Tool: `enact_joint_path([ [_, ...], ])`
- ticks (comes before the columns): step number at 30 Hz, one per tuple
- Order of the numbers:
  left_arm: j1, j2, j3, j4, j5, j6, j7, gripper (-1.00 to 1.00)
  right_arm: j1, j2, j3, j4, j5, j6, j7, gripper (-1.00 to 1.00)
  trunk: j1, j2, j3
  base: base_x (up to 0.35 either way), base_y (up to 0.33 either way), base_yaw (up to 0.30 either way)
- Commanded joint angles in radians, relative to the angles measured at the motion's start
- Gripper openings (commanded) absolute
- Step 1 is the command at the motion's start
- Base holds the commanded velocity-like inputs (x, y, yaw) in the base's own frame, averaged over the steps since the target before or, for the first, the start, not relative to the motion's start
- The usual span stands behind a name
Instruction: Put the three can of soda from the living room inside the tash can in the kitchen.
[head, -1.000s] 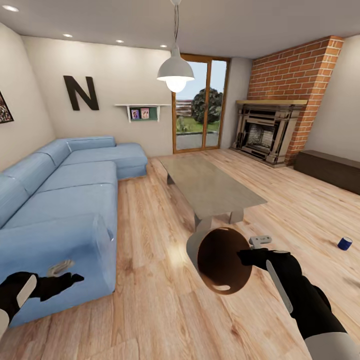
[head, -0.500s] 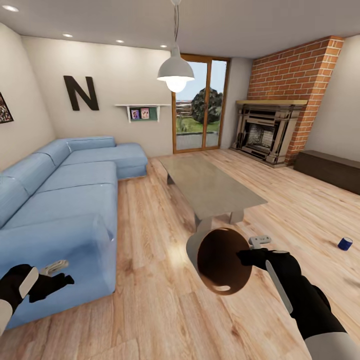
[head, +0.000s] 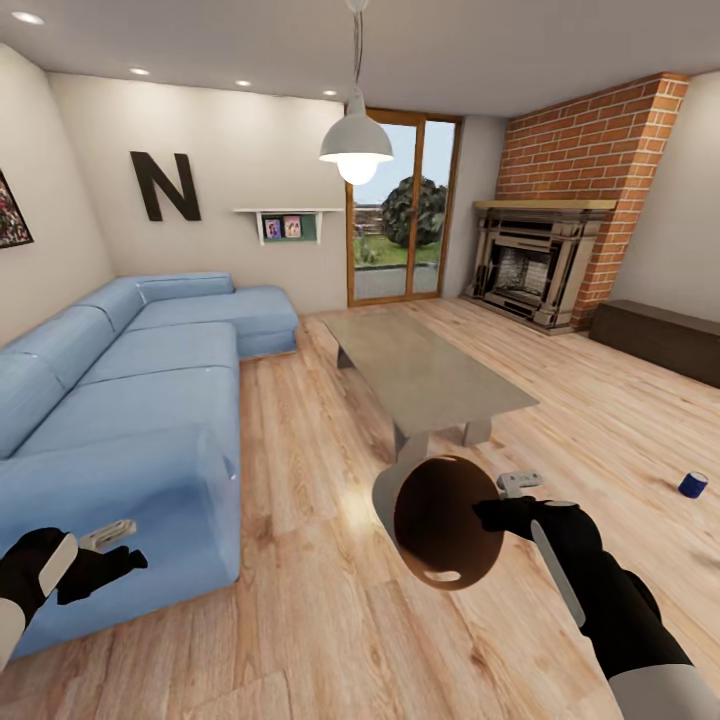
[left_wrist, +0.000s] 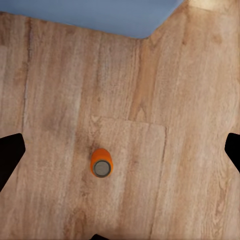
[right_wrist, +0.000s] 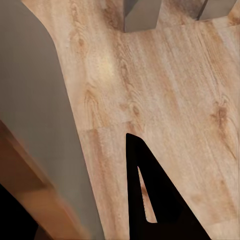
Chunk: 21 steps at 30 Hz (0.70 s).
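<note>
Tash can (head: 440, 520) is gripped at its rim by the right gripper (head: 490, 515), mouth tilted toward the camera. Left gripper (head: 95, 565) is spread wide, holding nothing, above an upright orange can (left_wrist: 101, 162) on the floor (head: 320, 600). Blue can (head: 692, 484) stands well apart.

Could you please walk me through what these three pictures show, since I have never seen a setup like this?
This is a simulated two-armed robot in a living room. The wide picture comes from its head camera; the other two come from cameras on its wrists. Its right end effector holds a trash can by the rim, the brown inside facing the head camera. The left end effector is open beside the blue sofa; its wrist camera looks down on an orange soda can upright on the wooden floor. A blue can stands further right.
</note>
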Motion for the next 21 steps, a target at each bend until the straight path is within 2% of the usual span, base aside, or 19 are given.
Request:
enact_joint_path([
  [1,0.0,0.0,0.0,0.001,0.0,0.0,0.0,1.0,0.0,0.0,0.0,0.0,-0.017,0.0,0.008,-1.0,0.0,0.0,0.0,-0.001,0.149,0.0],
  [10,0.0,0.0,-0.001,0.001,0.0,0.001,-0.004,1.0,0.0,0.001,0.002,0.0,-0.017,-0.001,0.008,-1.0,0.0,0.0,0.0,0.0,0.226,0.0],
  [21,0.0,0.0,-0.002,0.0,0.0,0.0,-0.003,1.0,0.0,0.001,0.005,0.0,-0.018,-0.002,0.006,-1.0,0.0,0.0,0.0,0.0,0.036,0.0],
])
